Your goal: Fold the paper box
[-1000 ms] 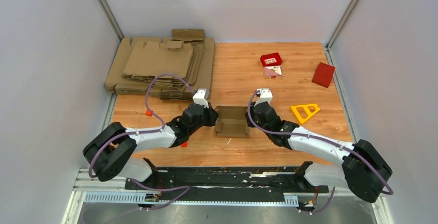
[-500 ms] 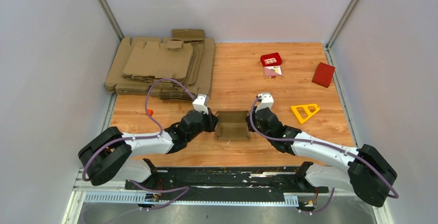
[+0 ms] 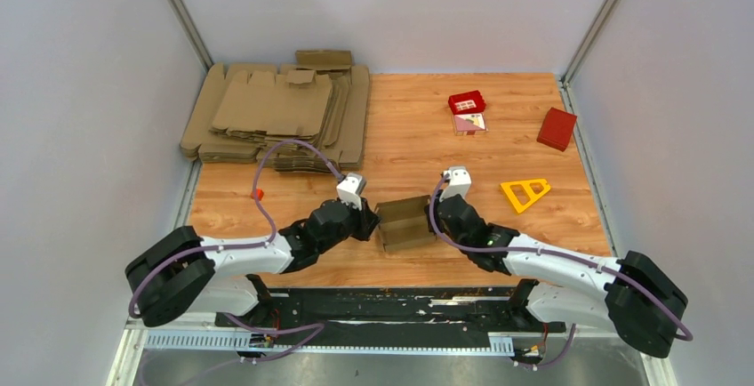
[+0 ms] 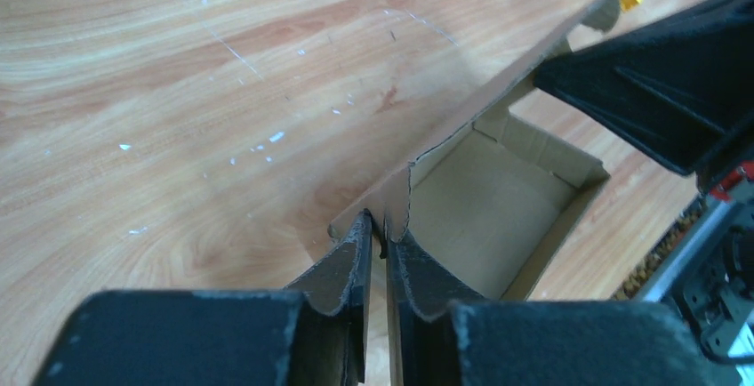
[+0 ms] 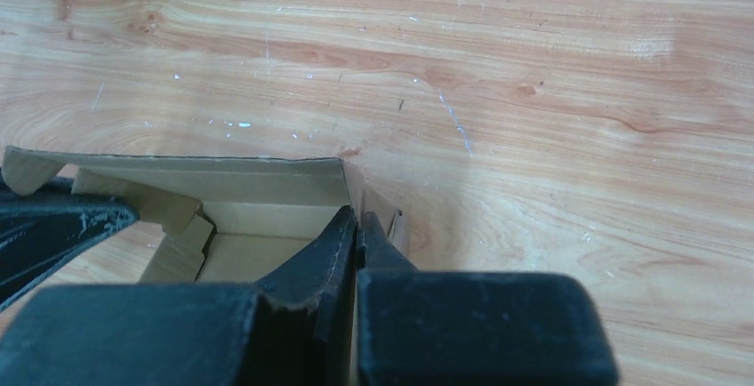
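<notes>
The paper box (image 3: 405,222) is a small brown cardboard box, partly formed, held between both grippers near the table's front middle. It is turned a little, and its open side faces up. My left gripper (image 3: 374,221) is shut on the box's left wall; in the left wrist view (image 4: 378,230) the fingers pinch the wall edge, with the box's hollow inside (image 4: 493,204) to the right. My right gripper (image 3: 437,218) is shut on the box's right wall; in the right wrist view (image 5: 357,221) the fingers clamp the wall, with the box inside (image 5: 258,226) to the left.
A big pile of flat brown blanks (image 3: 280,115) lies at the back left. A red tray with cards (image 3: 467,108), a red box (image 3: 557,128) and a yellow triangle frame (image 3: 525,193) lie on the right. A small orange piece (image 3: 257,194) lies behind the left arm.
Both grippers have moved toward the table's front edge with the box. The box has turned slightly counterclockwise, with its open side still up.
</notes>
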Robot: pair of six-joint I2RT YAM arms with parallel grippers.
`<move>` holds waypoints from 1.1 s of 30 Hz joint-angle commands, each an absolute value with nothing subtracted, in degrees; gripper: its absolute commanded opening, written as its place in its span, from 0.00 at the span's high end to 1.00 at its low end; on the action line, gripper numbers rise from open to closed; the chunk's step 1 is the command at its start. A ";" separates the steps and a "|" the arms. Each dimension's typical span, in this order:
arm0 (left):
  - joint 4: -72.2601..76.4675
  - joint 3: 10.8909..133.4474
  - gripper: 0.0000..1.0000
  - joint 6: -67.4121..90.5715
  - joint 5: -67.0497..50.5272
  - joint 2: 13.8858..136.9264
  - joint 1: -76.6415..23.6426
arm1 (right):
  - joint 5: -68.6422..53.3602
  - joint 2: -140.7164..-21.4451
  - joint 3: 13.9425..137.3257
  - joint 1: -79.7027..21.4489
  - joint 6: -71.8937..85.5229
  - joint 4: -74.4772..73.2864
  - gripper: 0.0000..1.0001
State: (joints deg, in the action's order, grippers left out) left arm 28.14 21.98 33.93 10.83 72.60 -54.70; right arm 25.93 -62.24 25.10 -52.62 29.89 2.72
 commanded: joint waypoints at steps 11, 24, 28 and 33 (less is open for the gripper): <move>24.46 22.85 0.81 31.88 -4.93 67.32 -55.01 | 23.38 -58.91 22.32 -53.96 26.89 6.08 1.00; 26.86 23.81 0.75 32.39 -10.67 74.71 -54.76 | 23.66 -57.46 20.93 -53.96 27.24 5.43 1.00; 17.09 25.51 0.65 29.74 -8.46 68.82 -54.76 | 24.05 -57.61 21.54 -53.96 26.54 4.68 1.00; 5.69 28.63 0.53 27.54 -9.27 63.28 -54.28 | 24.08 -58.09 21.66 -53.92 26.31 4.75 1.00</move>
